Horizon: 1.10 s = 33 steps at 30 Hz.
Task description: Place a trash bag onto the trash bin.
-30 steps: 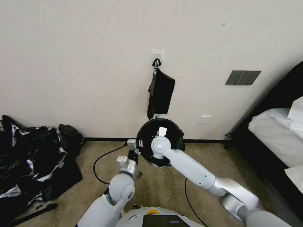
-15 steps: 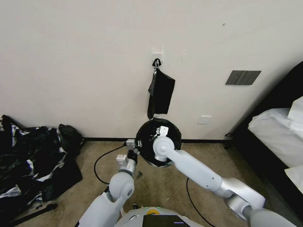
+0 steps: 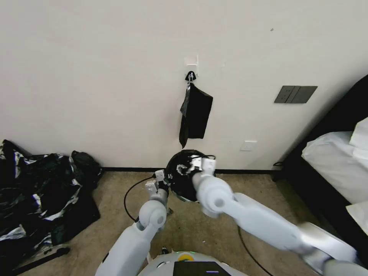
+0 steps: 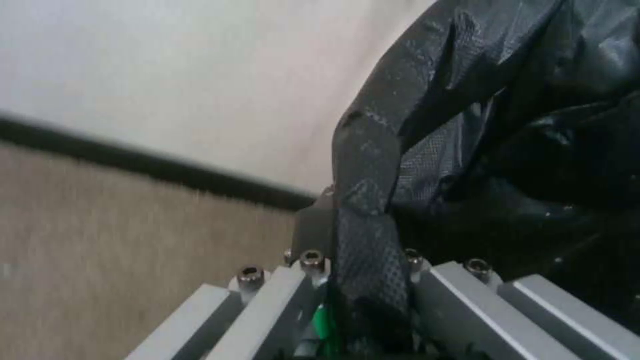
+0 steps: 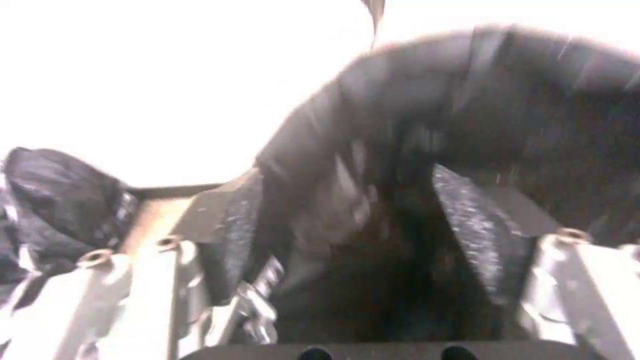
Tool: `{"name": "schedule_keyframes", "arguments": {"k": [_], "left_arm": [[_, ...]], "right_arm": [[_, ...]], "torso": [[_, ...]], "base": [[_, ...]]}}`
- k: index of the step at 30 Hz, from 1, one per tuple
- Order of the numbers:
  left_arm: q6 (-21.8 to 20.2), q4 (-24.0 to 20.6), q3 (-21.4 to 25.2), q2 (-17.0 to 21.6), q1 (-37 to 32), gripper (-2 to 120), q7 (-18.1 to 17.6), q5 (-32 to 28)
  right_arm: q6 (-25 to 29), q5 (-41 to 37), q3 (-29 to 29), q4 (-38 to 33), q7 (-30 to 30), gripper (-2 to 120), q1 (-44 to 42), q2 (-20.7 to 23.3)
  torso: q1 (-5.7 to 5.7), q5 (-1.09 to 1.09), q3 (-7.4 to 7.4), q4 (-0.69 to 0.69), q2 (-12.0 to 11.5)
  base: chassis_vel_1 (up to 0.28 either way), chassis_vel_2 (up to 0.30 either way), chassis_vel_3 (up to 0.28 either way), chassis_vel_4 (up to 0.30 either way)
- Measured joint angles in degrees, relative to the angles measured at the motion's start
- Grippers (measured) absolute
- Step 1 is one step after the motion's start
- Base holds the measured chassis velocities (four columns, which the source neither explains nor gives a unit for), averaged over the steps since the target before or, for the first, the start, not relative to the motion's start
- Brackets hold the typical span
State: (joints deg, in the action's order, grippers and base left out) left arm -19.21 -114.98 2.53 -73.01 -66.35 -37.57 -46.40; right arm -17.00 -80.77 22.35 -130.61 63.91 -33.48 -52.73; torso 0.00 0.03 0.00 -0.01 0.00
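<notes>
Cream wall [image 3: 96,76] fills the back, tan carpet [image 3: 96,214] below, dark baseboard [image 3: 126,169] between. Big black-and-silvery plastic heap [image 3: 38,199] on the floor far left. Bed with white bedding [image 3: 337,161] at right edge. Flat black bag bundle [image 3: 195,115] hangs from a wall hook [image 3: 190,76], just above the bin.

Right arm [image 3: 249,214] reaches forward from lower right, elbow bent, wrist angled down over the bin mouth. Left arm [image 3: 145,226] goes straight up the middle, forearm pointing at the bin's left side.

Trash bag [image 3: 184,180] sits on the floor against the wall, draped over the trash bin; bin itself is covered by black plastic, only a thin whitish strip showing at the bottom rim.

Right gripper [image 5: 363,220] is over the bag's opening, fingers [image 5: 230,235] spread wide apart with black film between and around them; it grips nothing that I can tell. Picture is blurred.

Left gripper [image 4: 363,240] at the bag's left rim, fingers closed tight on a fold of the trash bag [image 4: 467,115], film pinched between the pads and running up from them.
</notes>
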Motion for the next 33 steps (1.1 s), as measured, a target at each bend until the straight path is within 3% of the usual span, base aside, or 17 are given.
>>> {"name": "schedule_keyframes", "arguments": {"k": [3,10,14,25,33], "left_arm": [[-2.83,1.39,-0.59,-0.92,0.88,1,-4.06,-5.88],[-5.73,5.45,-3.02,-2.73,1.89,1,-8.81,-11.04],[-5.82,8.85,-5.44,-3.73,2.79,1,-9.45,-10.65],[-5.69,10.80,-7.22,-4.25,3.60,3,-9.49,-8.67],[-5.91,7.32,-7.12,-2.39,2.92,28,-9.25,-7.04]], "right_arm": [[0.72,7.32,-5.09,-5.31,-7.40,86,-5.01,7.21],[2.16,17.14,-9.12,-10.96,-10.56,100,-10.39,13.14],[2.76,21.10,-9.92,-11.54,-10.74,100,-12.65,12.78],[3.77,21.97,-10.52,-8.72,-10.38,100,-12.17,10.36],[3.79,21.56,-11.01,-7.87,-10.22,100,-11.54,10.76]], "torso": [[0.00,0.00,0.00,-0.02,0.01],[0.00,-0.01,0.00,0.02,0.00],[0.00,-0.01,0.00,0.01,0.00],[0.00,-0.02,-0.01,0.03,0.01],[0.00,-0.04,0.01,-0.01,0.01]], "base": [[0.000,0.000,0.000,0.000],[0.000,0.000,0.000,0.000],[0.000,0.000,0.000,0.000],[0.000,0.000,0.000,0.000],[0.000,0.000,0.000,0.000]]}}
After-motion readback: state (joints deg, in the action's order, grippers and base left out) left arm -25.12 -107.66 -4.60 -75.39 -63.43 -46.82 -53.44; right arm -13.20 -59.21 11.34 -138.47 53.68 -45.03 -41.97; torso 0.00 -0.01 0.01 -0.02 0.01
